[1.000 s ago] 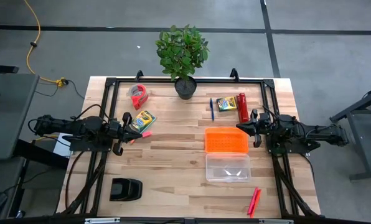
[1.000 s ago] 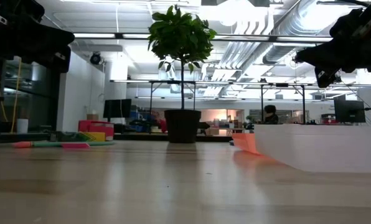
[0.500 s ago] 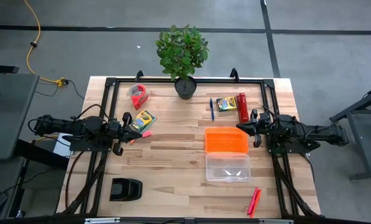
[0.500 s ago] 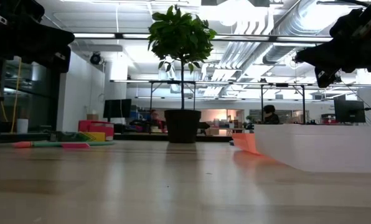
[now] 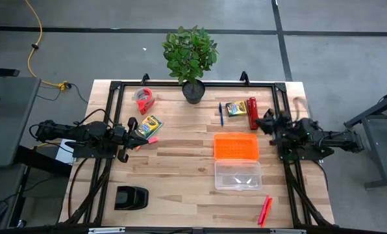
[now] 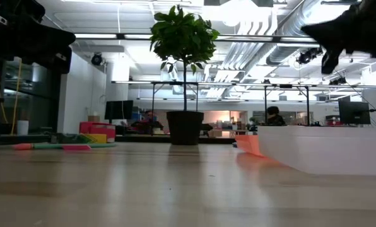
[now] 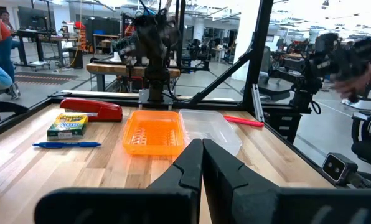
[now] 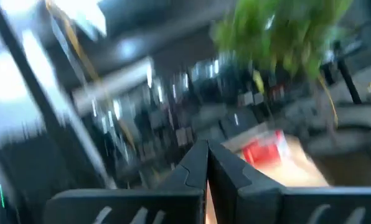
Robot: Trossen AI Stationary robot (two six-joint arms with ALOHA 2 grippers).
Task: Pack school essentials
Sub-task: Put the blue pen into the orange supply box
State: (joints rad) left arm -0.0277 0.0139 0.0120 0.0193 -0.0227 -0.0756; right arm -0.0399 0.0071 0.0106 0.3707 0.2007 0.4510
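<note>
One yellow-and-green crayon box (image 5: pixel 150 125) lies flat on the table's left half, with a pink marker (image 5: pixel 152 139) beside it. My left gripper (image 5: pixel 136 134) is shut and empty just left of them. A second crayon box (image 5: pixel 236 108), a thin blue pen (image 5: pixel 221 114) and a long red object (image 5: pixel 252 112) lie at the far right. My right gripper (image 5: pixel 263 123) is shut and empty, raised next to the red object. Pink and red-orange markers (image 5: pixel 265 209) lie near the front right edge. No eraser is visible.
An orange tray (image 5: pixel 236 146) and a clear box (image 5: pixel 237 175) sit one behind the other right of centre. A potted plant (image 5: pixel 191 58) stands at the far edge. A red tape roll (image 5: pixel 144 99) lies far left, and a black object (image 5: pixel 130 197) near left.
My right gripper has risen and swung toward the table's far edge, ending near the long red object. Its fingers have stayed shut. My left arm and all the objects have kept still.
</note>
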